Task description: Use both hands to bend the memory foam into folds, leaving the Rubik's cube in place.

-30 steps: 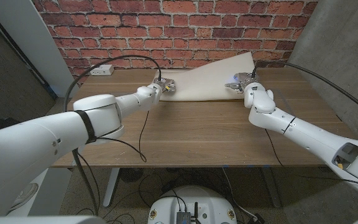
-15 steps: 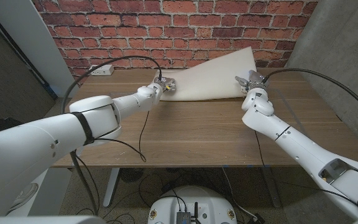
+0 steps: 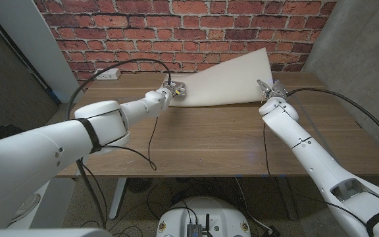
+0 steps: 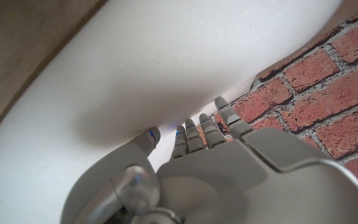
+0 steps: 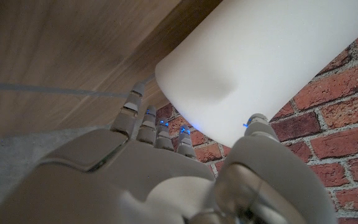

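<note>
Against the brick wall (image 3: 176, 26) at the far side of the wooden table (image 3: 202, 138) we find the memory foam (image 3: 226, 82), a white sheet whose end nearest the concrete pillar (image 3: 354, 46) stands raised above the tabletop. We note the right hand (image 3: 271, 89) open by that raised end; the right wrist view shows its fingers (image 5: 143, 121) and thumb open near the foam's edge. We note the left hand (image 3: 174, 90) at the foam's low end, fingers (image 4: 194, 134) tucked behind the sheet and thumb in front, the hand open. A white power strip (image 3: 108, 74) lies near the wall, beyond the left hand.
</note>
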`<state>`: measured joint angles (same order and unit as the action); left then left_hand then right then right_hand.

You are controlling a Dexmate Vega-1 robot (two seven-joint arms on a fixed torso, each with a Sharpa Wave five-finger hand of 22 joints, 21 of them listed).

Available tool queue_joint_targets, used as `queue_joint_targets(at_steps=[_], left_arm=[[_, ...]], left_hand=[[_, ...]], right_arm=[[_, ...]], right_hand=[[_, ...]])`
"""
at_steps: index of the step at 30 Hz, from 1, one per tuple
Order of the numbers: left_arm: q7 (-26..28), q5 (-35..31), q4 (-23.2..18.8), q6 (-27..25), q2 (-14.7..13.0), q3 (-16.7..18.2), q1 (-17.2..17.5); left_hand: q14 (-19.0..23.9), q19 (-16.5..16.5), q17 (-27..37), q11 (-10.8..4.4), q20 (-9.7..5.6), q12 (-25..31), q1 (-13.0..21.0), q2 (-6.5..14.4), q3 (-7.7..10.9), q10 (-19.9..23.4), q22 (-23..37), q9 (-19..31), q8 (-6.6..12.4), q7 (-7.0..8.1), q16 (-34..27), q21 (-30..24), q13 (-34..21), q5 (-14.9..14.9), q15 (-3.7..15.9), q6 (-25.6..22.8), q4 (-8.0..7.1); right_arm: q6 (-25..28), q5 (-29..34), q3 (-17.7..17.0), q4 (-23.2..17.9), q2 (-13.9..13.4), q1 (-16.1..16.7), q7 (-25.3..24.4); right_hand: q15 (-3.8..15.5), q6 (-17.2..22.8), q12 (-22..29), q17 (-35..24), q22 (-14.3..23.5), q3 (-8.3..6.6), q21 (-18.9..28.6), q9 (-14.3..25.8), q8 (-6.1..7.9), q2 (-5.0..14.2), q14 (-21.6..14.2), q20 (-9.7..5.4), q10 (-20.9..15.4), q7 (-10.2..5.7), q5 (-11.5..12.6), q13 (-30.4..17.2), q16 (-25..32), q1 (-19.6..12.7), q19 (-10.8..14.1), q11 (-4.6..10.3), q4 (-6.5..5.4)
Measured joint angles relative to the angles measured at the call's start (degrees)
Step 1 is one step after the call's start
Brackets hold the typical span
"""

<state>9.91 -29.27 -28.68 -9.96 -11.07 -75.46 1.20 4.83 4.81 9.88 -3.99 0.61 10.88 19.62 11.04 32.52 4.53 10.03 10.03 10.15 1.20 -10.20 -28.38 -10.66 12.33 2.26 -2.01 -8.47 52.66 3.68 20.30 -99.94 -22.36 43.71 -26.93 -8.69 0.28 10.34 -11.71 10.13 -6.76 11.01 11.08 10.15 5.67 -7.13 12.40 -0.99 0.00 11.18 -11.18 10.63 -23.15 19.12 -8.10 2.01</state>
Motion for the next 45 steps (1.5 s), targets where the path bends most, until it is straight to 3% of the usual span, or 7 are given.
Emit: queue_joint_targets(at_steps=[5, 13, 21, 31, 40, 41, 45], left_arm=[[0.09, -0.12, 0.09, 0.11, 0.00, 0.19, 0.05], [0.24, -0.16, 0.47, 0.40, 0.04, 0.46, 0.09], [0.40, -0.08, 1.20, 0.95, 0.31, 0.51, 0.07], [0.43, 0.07, 1.27, 0.91, 0.33, 0.56, 0.00], [0.11, 0.07, 1.27, 0.51, 0.33, 0.56, 0.00], [0.10, 0.07, -0.01, 0.49, -0.28, 0.90, 0.16], [0.02, 0.07, -0.13, 0.47, -0.34, 0.98, 0.21]], left_hand=[[0.20, 0.00, 0.00, 0.00, 0.00, 0.00, 0.00, 0.00, 0.10, 0.00, 0.00, 0.00, 0.00, 0.00, 0.00, 0.00, 0.00, 0.00, -0.21, 0.00, 0.10], [0.20, 0.00, 0.00, 0.00, 0.00, 0.18, 0.00, 0.00, 0.57, 0.00, 0.00, 0.00, 0.00, 0.00, 0.00, 0.22, 0.00, 0.00, -0.21, 0.00, 0.10], [0.20, -0.01, 0.00, 0.00, 0.00, 0.39, 0.00, 0.00, 0.77, 0.00, 0.25, 0.00, 0.00, 0.00, 0.00, 0.22, 0.00, 0.00, -0.21, 0.00, -0.10], [0.20, 0.30, 0.00, 0.00, -0.31, 0.39, 0.00, 0.00, 1.22, 0.00, 0.27, 0.00, 0.00, 0.00, 0.00, 0.43, 0.00, 0.00, -0.21, -0.01, -0.09], [0.20, 0.30, 0.00, 0.00, -0.31, 0.39, 0.00, 0.00, 1.60, 0.00, 0.26, 0.00, 0.00, 0.00, 0.00, 0.43, 0.00, 0.00, -0.21, -0.01, 0.02], [0.20, 0.30, 0.00, 0.00, -0.31, 0.39, 0.00, 0.00, 1.60, 0.00, 0.26, 0.00, 0.00, 0.00, 0.00, 0.43, 0.00, 0.00, -0.21, -0.01, 0.02], [0.20, 0.30, 0.00, 0.00, -0.31, 0.39, 0.00, 0.00, 1.60, 0.00, 0.26, 0.00, -0.01, 0.01, 0.00, 0.43, 0.00, 0.00, -0.21, -0.01, 0.02]], right_arm=[[-4.82, -6.17, -3.57, 1.36, 1.56, 1.55, -2.55], [-14.98, -16.45, -7.03, 3.93, 2.94, 3.17, -7.08], [-21.11, -21.87, -7.52, 6.67, 3.28, 3.33, -10.46], [-24.94, -25.70, -6.29, 11.54, 3.11, 1.11, -11.98], [-24.94, -25.70, -2.88, 16.67, 2.31, -2.11, -11.98], [-31.11, -29.61, -2.53, 17.20, 2.31, -2.44, -10.80], [-32.27, -29.80, -1.13, 19.56, 2.40, -3.92, -10.58]], right_hand=[[-0.04, -0.05, 0.48, 0.00, 0.00, 0.02, 0.00, -0.05, 0.00, 0.00, -0.16, -0.01, -0.66, 0.05, 0.00, 0.00, 0.00, 0.00, -0.45, -0.65, 0.02], [0.66, -5.49, 0.01, 0.27, 0.01, 0.72, -0.45, -0.17, 0.00, -0.79, 5.57, 0.32, 7.41, -0.55, 0.00, -0.17, -0.28, 0.27, -3.39, 1.42, 1.29], [1.33, -8.50, 0.01, 0.54, 0.01, 0.18, -0.45, 0.00, 0.00, -2.04, 6.86, 0.10, 10.44, -0.96, 0.00, -0.17, -0.28, -1.02, -3.79, 1.65, 2.74], [1.03, -10.03, 0.02, 0.53, 0.01, 0.00, -0.15, 0.00, -0.20, -3.09, 8.60, 0.11, 10.65, -1.23, 0.00, -0.16, 0.01, -4.03, -3.74, 1.44, 4.77], [1.23, -10.24, 0.02, 0.53, 0.01, -0.08, 0.30, 0.00, -0.20, -4.35, 8.80, -0.16, 10.88, -1.44, 0.30, -0.16, 0.41, -5.69, -1.64, 1.20, 5.99], [1.23, -10.24, 0.02, 0.53, 0.01, -0.20, 0.31, 0.00, -0.20, -4.69, 8.80, -0.13, 10.98, -1.44, 0.30, -0.16, 0.45, -6.24, -1.41, 1.10, 6.11], [1.63, -10.24, 0.82, 0.53, 0.01, -1.50, 1.66, 0.00, 0.65, -3.71, 7.69, -0.58, 10.73, -1.44, 1.49, -0.16, 0.89, -10.71, 2.99, 0.70, 7.41]])
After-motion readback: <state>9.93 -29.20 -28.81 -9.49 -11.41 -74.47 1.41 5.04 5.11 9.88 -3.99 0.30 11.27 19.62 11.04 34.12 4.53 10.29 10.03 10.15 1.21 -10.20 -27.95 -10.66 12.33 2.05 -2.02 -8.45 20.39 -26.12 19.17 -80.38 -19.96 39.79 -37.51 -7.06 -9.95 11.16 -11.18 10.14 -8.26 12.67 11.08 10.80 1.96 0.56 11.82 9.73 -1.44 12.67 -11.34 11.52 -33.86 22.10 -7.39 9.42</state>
